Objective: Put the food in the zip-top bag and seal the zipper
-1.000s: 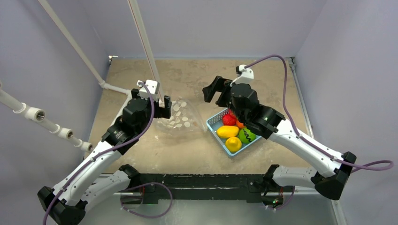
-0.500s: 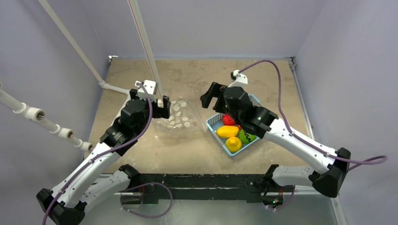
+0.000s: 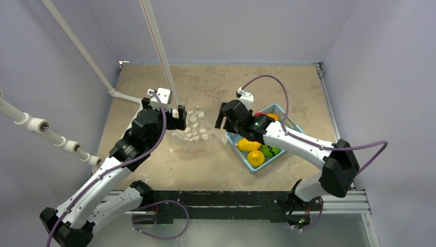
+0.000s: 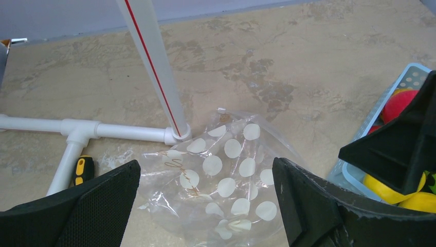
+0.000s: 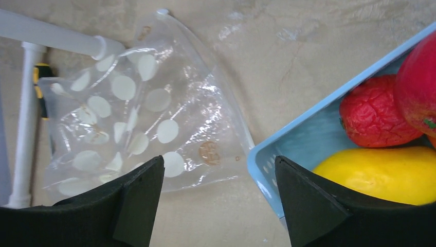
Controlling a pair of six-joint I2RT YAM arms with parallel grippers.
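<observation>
While agape and empty, left tool point(image 3: 180, 119) and right tool point(image 3: 221, 118) — arms outstretched — beside zip-top bag point(image 3: 198, 131).

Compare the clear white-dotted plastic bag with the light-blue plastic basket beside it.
The clear white-dotted plastic bag is see-through and crumpled; the light-blue plastic basket is opaque and keeps its box shape. The bag holds no fruit; the basket holds the glossy toy fruits. Both rest on the tan table.
</observation>
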